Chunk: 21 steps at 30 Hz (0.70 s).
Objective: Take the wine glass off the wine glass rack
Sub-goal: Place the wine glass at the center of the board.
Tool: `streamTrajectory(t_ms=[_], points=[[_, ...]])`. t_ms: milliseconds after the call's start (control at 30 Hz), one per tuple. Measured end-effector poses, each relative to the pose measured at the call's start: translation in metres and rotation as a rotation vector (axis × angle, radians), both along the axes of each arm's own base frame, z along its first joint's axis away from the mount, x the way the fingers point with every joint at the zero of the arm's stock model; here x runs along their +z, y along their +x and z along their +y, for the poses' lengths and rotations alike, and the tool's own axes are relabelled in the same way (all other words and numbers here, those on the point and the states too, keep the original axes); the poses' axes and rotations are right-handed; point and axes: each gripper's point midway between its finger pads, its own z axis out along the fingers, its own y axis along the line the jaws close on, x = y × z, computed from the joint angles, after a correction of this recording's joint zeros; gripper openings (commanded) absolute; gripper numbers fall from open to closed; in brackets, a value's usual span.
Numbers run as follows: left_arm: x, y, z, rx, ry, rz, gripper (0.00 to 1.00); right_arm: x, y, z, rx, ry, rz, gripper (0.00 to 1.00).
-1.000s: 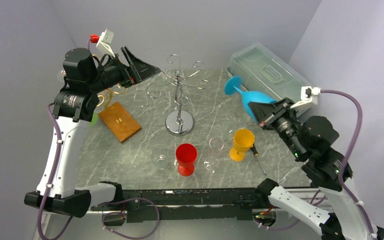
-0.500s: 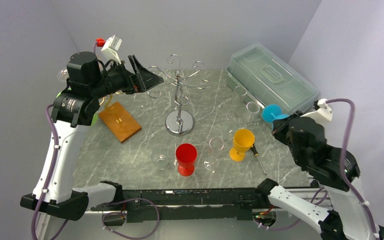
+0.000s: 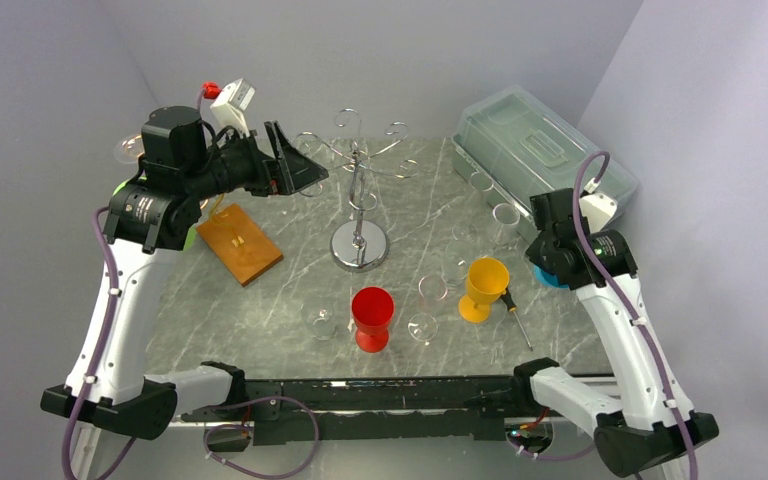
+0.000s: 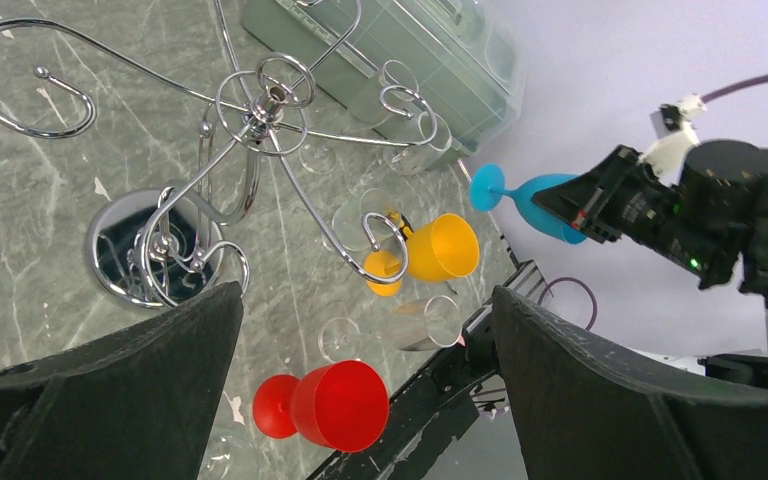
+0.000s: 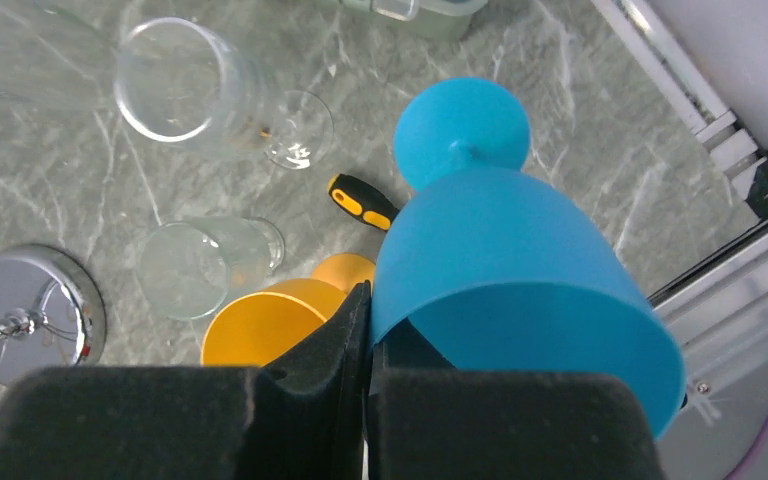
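My right tool (image 5: 368, 330) pinches the blue wine glass (image 5: 505, 280) by its rim at frame centre, foot toward the top; my left tool (image 4: 365, 300) gapes wide, facing the rack (image 4: 260, 110).

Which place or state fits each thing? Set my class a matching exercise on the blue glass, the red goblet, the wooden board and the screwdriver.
Things
1. blue plastic wine glass
2. red plastic goblet
3. flat wooden board
4. black-and-yellow screwdriver

Places or states
A. lies on the table beside the yellow goblet
B. clamped at its rim in the right gripper
C. stands upright near the front edge of the marble table
D. lies flat on the left side of the table

Pairs: 1-B, 2-C, 3-D, 4-A
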Motion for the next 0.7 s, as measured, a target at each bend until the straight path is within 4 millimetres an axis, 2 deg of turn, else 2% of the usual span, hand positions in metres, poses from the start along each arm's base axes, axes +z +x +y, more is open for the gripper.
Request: streamTrajectory(t_ms=[133,367,700], points=[[-0.001,-0.001,0.000,-0.009,0.005,-0.003,1.00,-0.024,0.004,-0.006,-0.004,0.069,0.063,0.00],[-0.002,-0.002,-0.001,-0.019,0.013,-0.008,1.00,-0.036,0.020,-0.005,0.036,0.157,0.075,0.00],[-0.014,-0.004,0.000,-0.019,0.026,0.019,0.99,-0.074,0.041,-0.011,0.055,0.209,0.186,0.00]])
